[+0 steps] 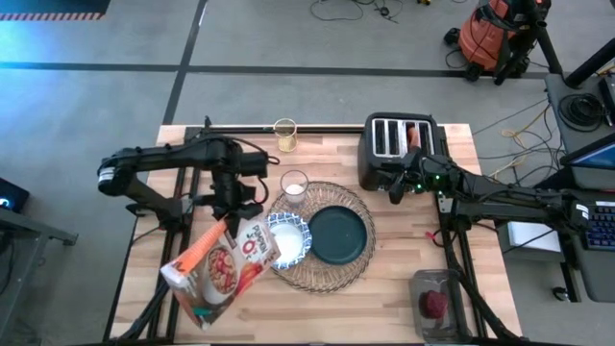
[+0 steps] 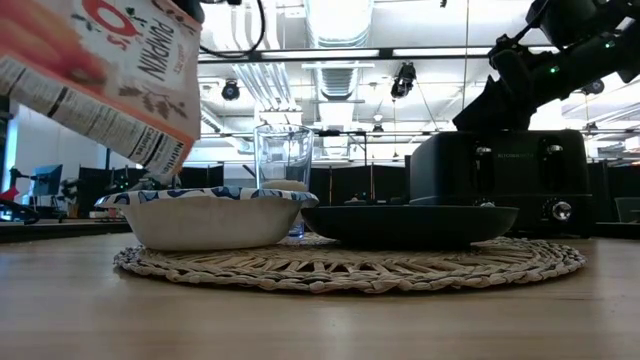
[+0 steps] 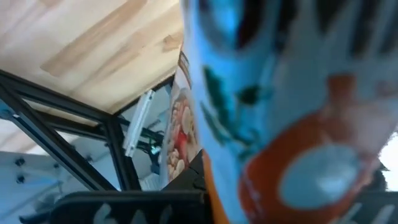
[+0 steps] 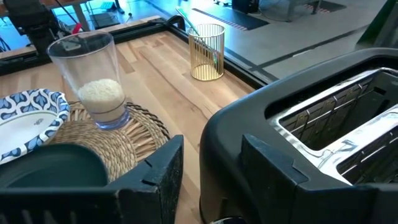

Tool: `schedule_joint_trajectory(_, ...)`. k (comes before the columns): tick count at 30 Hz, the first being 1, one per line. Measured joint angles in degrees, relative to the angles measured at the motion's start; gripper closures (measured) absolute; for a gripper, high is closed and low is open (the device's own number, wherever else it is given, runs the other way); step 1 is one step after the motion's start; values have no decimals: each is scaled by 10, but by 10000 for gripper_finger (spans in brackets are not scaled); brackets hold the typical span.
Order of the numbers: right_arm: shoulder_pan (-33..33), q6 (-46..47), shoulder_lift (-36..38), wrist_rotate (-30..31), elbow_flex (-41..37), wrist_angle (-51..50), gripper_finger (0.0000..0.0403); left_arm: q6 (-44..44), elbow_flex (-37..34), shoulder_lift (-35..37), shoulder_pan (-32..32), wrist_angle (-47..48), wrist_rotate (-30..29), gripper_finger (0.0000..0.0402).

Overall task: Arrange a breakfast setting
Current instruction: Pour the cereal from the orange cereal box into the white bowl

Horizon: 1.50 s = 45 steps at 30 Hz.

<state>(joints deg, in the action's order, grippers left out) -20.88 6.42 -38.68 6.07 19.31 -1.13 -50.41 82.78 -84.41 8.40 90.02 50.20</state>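
- Wooden table (image 1: 404,298) is topped by a woven placemat (image 1: 322,274) carrying a teal plate (image 1: 337,234), patterned bowl (image 1: 288,240) and glass (image 1: 293,185).
- Cereal bag (image 1: 216,269) is gripped, tilted over the bowl, by the left gripper (image 1: 233,213).
- Right gripper (image 4: 208,168) is held open beside the toaster (image 1: 396,149).

The tilted cereal bag (image 1: 216,269) overhangs the patterned bowl (image 1: 288,240) and covers only its left edge from above, the clear glass (image 1: 294,186) crowds the woven placemat's (image 1: 357,264) far edge, the black toaster (image 1: 396,147) walls its far right, while the teal plate (image 1: 337,234) and near table (image 1: 384,308) lie open.
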Motion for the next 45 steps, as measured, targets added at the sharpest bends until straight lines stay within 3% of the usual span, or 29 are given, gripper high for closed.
schedule_joint_trajectory(8, 0, 0, 0, 0, 0, 0, 247, -3, 0, -35, 36, 0, 16, 402)
schedule_joint_trajectory(15, 0, 0, 0, 0, 0, 1, 253, -66, 0, -36, 62, 0, 13, 402)
schedule_joint_trajectory(31, 0, 0, 0, 0, 0, 1, 254, -175, 0, -44, 64, 0, 28, 402)
schedule_joint_trajectory(40, 0, 0, 0, 0, 0, 1, 252, -166, 2, -72, 64, -2, 52, 402)
schedule_joint_trajectory(45, 0, 0, 0, 0, 0, 1, 256, -153, 42, -86, 66, -1, 78, 402)
